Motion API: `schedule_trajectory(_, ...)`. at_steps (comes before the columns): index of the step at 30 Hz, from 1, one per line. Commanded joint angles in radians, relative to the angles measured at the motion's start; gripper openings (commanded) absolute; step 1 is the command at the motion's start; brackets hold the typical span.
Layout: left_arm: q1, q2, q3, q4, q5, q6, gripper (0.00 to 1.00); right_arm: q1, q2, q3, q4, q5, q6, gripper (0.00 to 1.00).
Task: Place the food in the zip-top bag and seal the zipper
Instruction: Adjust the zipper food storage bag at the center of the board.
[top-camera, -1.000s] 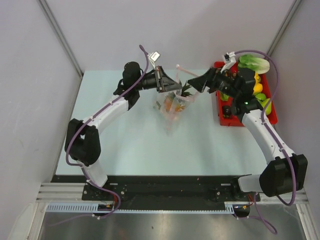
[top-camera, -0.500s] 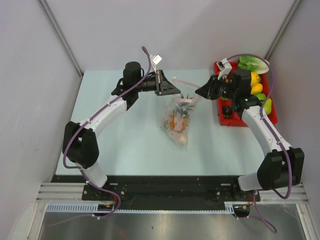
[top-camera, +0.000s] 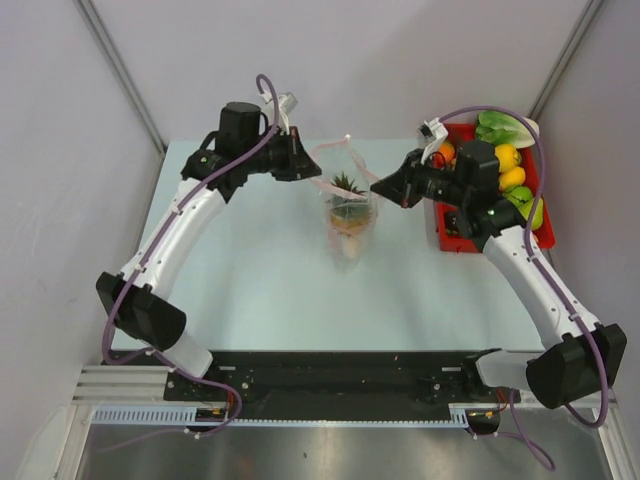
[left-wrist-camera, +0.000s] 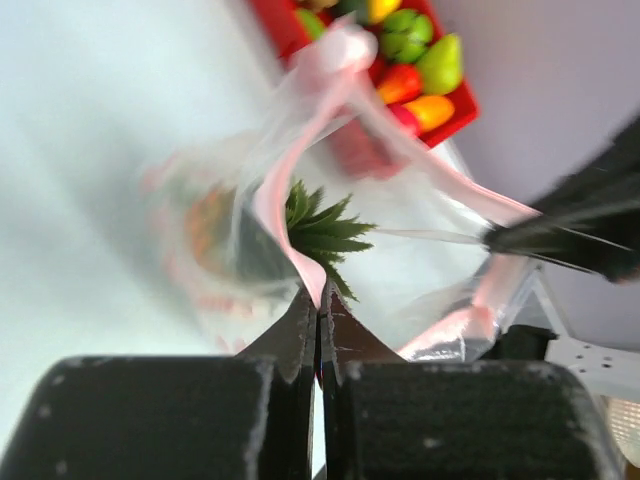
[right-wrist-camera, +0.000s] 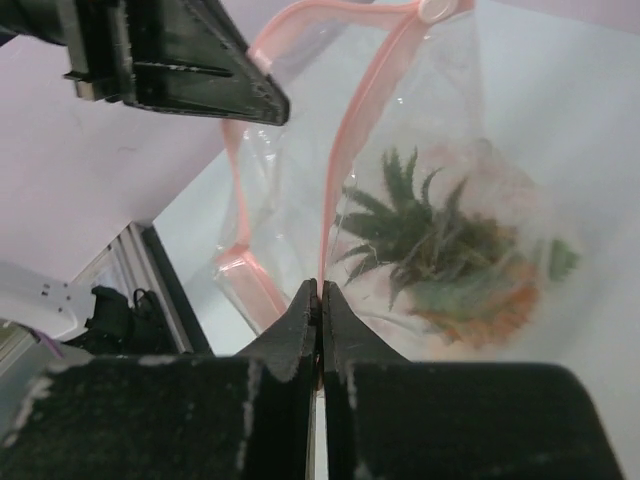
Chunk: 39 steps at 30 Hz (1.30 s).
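Observation:
The zip-top bag (top-camera: 348, 228) hangs upright over the table between my two grippers, with a dark spiky-leaved food (top-camera: 346, 184) and orange food inside. My left gripper (top-camera: 315, 175) is shut on the bag's left mouth edge (left-wrist-camera: 318, 285). My right gripper (top-camera: 376, 187) is shut on the pink zipper (right-wrist-camera: 345, 150) at the other side. The mouth gapes open in a loop, with its pale slider (right-wrist-camera: 435, 10) at the far end. The spiky leaves (right-wrist-camera: 420, 225) show through the clear plastic. More food (top-camera: 510, 178) lies in the red tray.
The red tray (top-camera: 447, 238) stands at the table's back right, under my right arm, with green, yellow and orange pieces (left-wrist-camera: 410, 45) in it. Grey walls close the table at the back and both sides.
My right gripper closed on the bag's mouth edge. Both arms shifted the bag without raising it; it now hangs upright between them.

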Motion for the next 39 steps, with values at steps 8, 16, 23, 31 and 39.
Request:
schedule_trajectory(8,0.020,0.015,0.042,-0.228,-0.080,0.160,0.07,-0.033,0.109,0.035,-0.031,0.072,0.034,0.00)
schedule_trajectory(16,0.020,0.096,0.133,-0.190,-0.081,0.100,0.60,-0.036,0.106,0.035,-0.024,0.068,0.037,0.00)
schedule_trajectory(23,0.020,0.199,0.240,-0.208,-0.061,0.099,0.25,-0.035,0.106,0.035,-0.004,0.069,0.052,0.00)
schedule_trajectory(31,0.011,0.141,0.401,-0.338,0.141,0.178,0.00,-0.026,0.089,0.037,0.050,0.083,0.114,0.00)
schedule_trajectory(39,-0.002,0.222,0.391,-0.369,0.167,0.120,0.00,-0.065,0.149,0.035,-0.002,0.115,0.114,0.00)
